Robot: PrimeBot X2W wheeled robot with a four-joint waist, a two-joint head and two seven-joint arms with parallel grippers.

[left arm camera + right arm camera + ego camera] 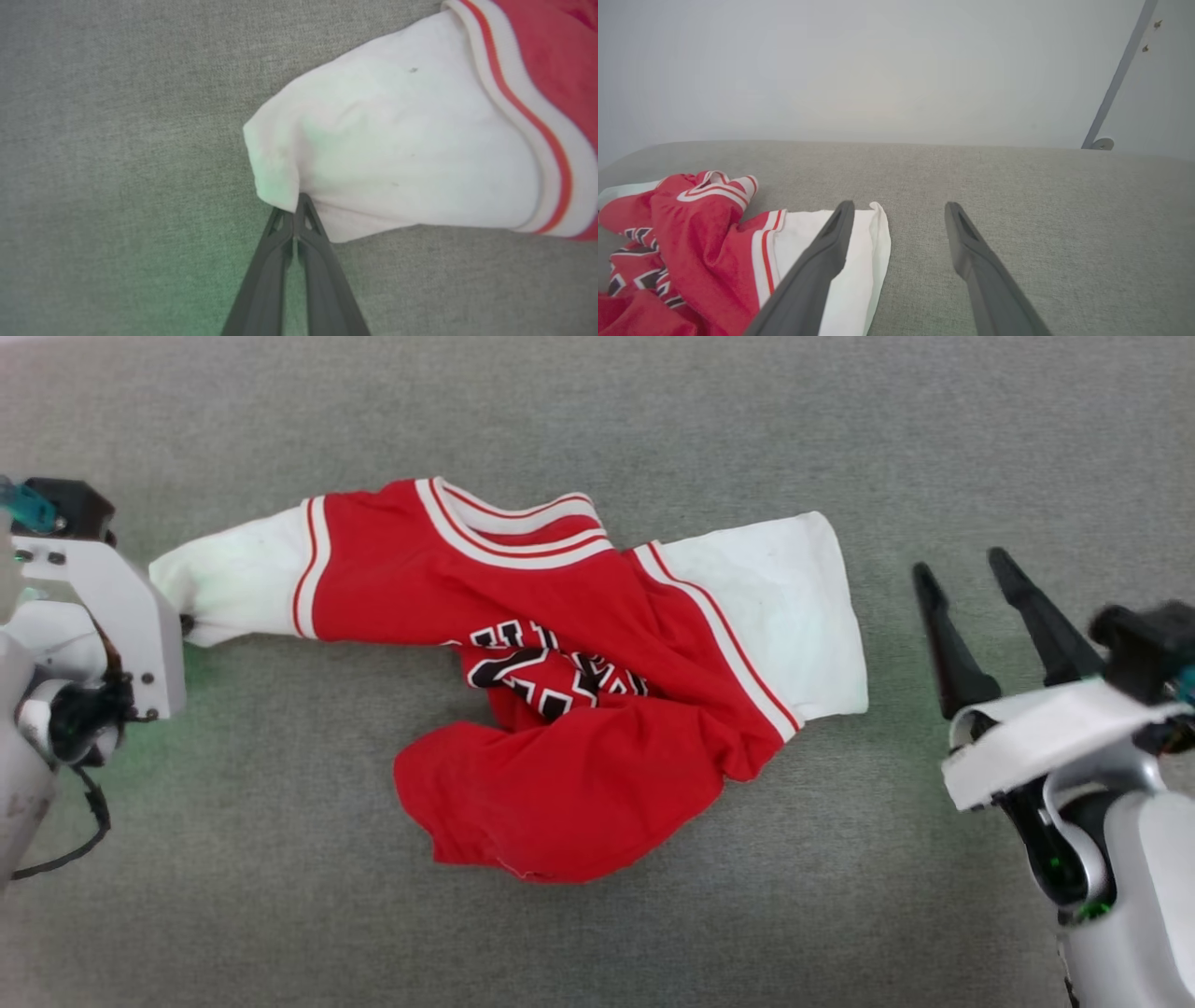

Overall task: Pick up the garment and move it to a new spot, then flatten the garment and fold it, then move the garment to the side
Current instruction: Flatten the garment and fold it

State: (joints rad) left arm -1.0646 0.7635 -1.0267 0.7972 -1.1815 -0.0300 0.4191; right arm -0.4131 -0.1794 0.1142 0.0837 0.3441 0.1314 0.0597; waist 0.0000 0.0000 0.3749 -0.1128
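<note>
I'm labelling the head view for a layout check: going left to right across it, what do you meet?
Left gripper, shut on a white sleeve's end → red short-sleeved jersey garment with white sleeves and black-white lettering, crumpled on the grey fabric surface → right gripper, long dark fingers open, apart from the cloth.

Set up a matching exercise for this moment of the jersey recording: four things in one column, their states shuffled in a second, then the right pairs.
Things
1. left gripper
2. right gripper
3. garment
4. grey surface

States
A. open, holding nothing, off to one side of the cloth
B. crumpled, chest lettering partly lost in folds
C. shut on the edge of a white sleeve
D. lying under everything else

Pairs: 1-C, 2-A, 3-B, 4-D
</note>
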